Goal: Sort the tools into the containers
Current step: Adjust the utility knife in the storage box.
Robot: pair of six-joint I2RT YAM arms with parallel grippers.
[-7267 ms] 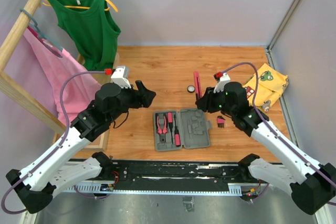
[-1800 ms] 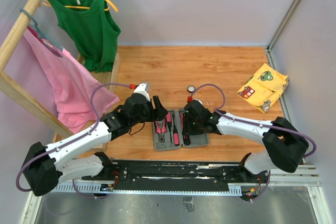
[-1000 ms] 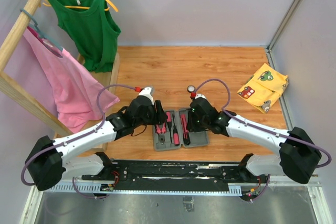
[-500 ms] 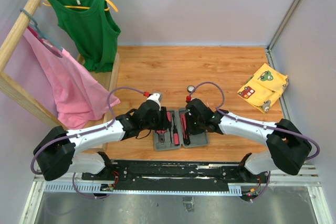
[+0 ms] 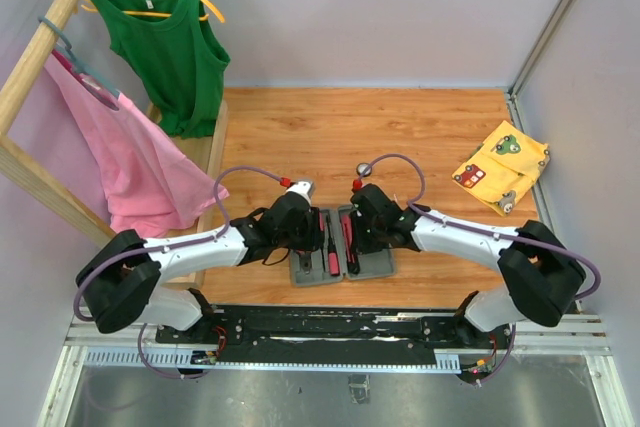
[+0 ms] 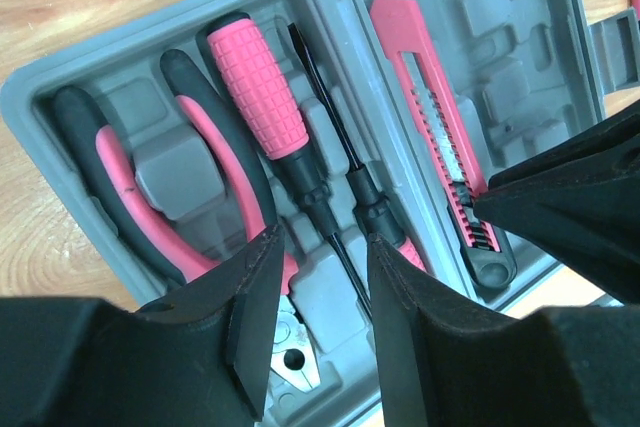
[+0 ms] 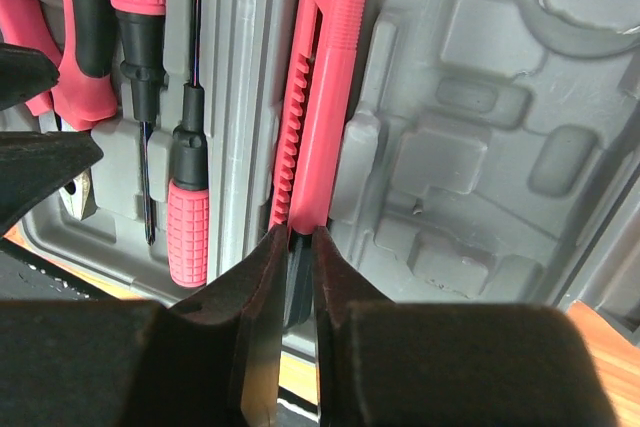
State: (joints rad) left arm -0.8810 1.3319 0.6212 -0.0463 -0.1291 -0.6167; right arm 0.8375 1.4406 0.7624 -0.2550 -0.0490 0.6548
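Note:
The open grey case [image 5: 376,265] lies near the front edge. Its left half [image 6: 40,97] holds pliers [image 6: 205,137], a thick pink screwdriver [image 6: 255,82] and a slim screwdriver [image 6: 335,162]. The pink cutter [image 7: 330,67] lies in a slot of the right half [image 7: 480,147]. My right gripper [image 7: 300,247] is shut on the cutter's black end. My left gripper [image 6: 325,277] hangs open over the left half, its fingers on either side of the thick screwdriver's shaft without touching it. A round black-white disc [image 5: 366,169] rests on the table behind the case.
A yellow patterned cloth [image 5: 502,167] lies at the right. A green top [image 5: 175,47] and a pink garment [image 5: 120,157] hang from a wooden rack [image 5: 45,42] on the left. Grey walls close the back and right sides.
My left gripper has slid right over the case's left half with its jaws narrowing. The right gripper's jaws have closed onto the cutter's end.

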